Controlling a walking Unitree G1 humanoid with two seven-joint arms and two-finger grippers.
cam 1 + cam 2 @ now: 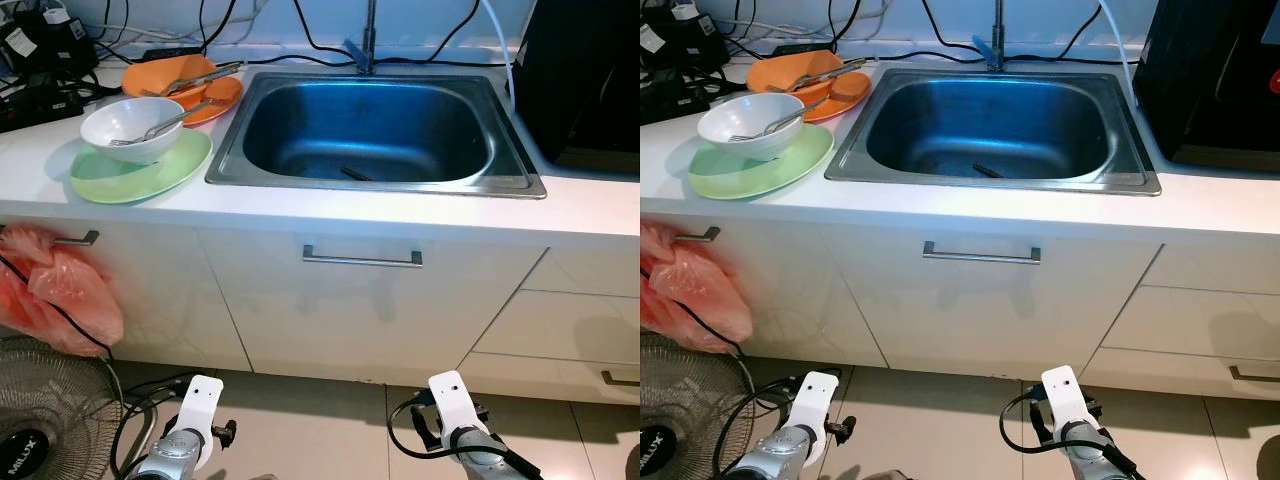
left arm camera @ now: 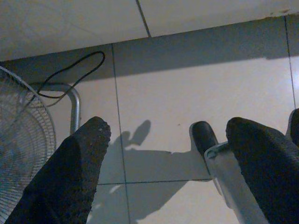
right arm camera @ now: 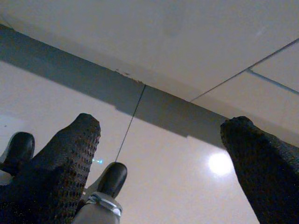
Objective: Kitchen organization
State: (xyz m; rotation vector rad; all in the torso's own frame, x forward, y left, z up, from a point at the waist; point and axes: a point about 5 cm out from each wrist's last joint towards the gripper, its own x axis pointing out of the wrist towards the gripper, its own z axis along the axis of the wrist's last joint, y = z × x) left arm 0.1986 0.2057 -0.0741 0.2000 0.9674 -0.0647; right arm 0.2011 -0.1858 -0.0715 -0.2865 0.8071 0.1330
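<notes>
A white bowl [image 1: 132, 128] with a fork in it sits on a pale green plate [image 1: 140, 170] on the white counter, left of the steel sink [image 1: 520, 183]. Behind the bowl are orange dishes [image 1: 185, 80] holding metal utensils. A dark utensil [image 1: 355, 174] lies on the sink's bottom. Both arms hang low in front of the cabinet, the left arm [image 1: 195, 425] and the right arm [image 1: 455, 410]. My left gripper [image 2: 168, 128] is open over the floor tiles, with nothing between its fingers. My right gripper [image 3: 162, 123] is also open and holds nothing, near the cabinet's base.
A pink plastic bag [image 1: 60, 290] hangs from the left cabinet handle, above a floor fan [image 1: 45, 420] with a trailing cable. Cables and power gear [image 1: 40, 50] crowd the back left counter. A black appliance [image 1: 1210, 80] stands right of the sink. The faucet [image 1: 368, 40] rises behind it.
</notes>
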